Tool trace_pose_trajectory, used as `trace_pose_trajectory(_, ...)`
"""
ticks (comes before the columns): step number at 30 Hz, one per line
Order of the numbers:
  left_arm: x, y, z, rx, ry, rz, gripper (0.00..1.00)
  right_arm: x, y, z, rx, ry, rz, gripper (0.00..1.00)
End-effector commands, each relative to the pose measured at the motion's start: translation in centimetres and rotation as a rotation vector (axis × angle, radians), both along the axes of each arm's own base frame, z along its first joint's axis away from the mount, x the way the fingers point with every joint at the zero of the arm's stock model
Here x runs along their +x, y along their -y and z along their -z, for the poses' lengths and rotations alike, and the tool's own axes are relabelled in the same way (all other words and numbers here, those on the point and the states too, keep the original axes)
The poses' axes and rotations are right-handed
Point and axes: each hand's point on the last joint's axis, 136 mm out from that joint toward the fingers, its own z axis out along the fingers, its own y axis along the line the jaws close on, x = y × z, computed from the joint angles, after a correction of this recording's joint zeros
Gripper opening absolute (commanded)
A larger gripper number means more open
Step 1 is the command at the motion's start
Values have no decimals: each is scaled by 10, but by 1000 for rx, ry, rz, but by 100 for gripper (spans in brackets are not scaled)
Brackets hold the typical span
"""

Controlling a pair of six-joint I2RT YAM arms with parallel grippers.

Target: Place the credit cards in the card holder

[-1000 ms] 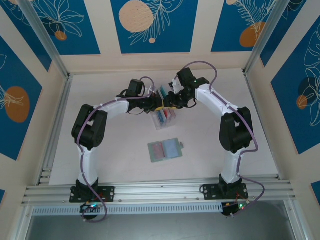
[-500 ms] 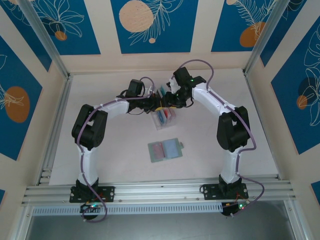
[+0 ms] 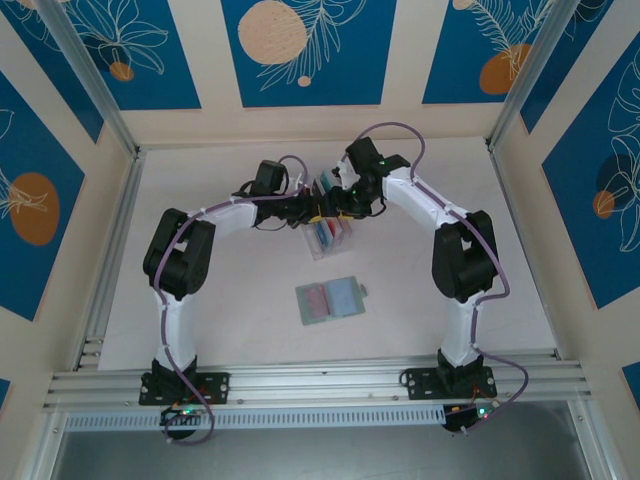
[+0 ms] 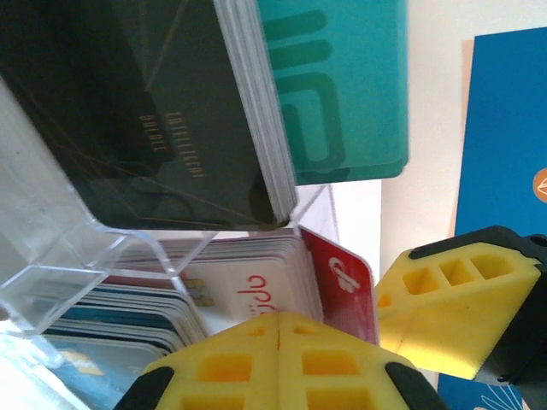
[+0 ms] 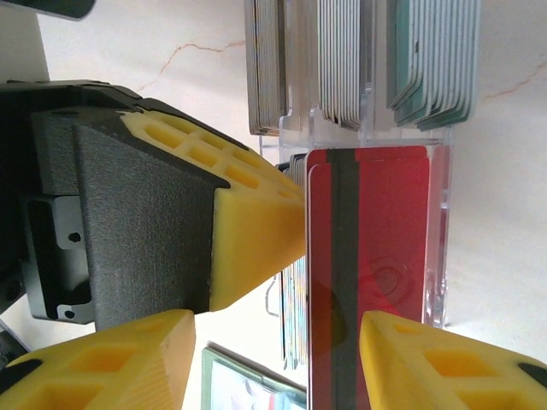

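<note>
Left gripper (image 4: 279, 320) clenched, tips seemingly against one red credit card (image 5: 376, 222) standing in one clear rack (image 3: 320, 250). Right gripper (image 5: 275, 329) released, astride it. One card holder (image 3: 331, 299) open, frame centre, below rack.

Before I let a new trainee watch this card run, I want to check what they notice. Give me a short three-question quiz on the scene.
1. True or false: the card holder lies open on the table.
2. Which card stands between the right gripper's fingers? A teal, B red, C cream.
3. Fill in: the left gripper is ___.
Key: 1 true; 2 B, the red card; 3 shut.
</note>
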Motion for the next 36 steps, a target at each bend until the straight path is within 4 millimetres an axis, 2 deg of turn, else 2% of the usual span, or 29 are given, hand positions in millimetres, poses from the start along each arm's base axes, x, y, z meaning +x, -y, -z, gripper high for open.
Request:
trace_pose_trajectory(1,3,-1,0,-16,8,-1,5,-22,-10,33,14,-128,-49,55)
trace_pose_trajectory(7,3,-1,1,-15,7,0,5,-23,-17,25,76,-145,-51,53)
trace_pose_trajectory(13,3,-1,6,-12,0,-1,5,-18,-15,5,82,-93,-40,40)
trace_pose_trajectory(21,2,-2,8,-10,-4,-3,5,-15,-15,-12,92,-59,-38,40)
trace_pose_trajectory(36,1,-2,10,-9,-7,-3,5,-11,-14,-24,93,-39,-30,37)
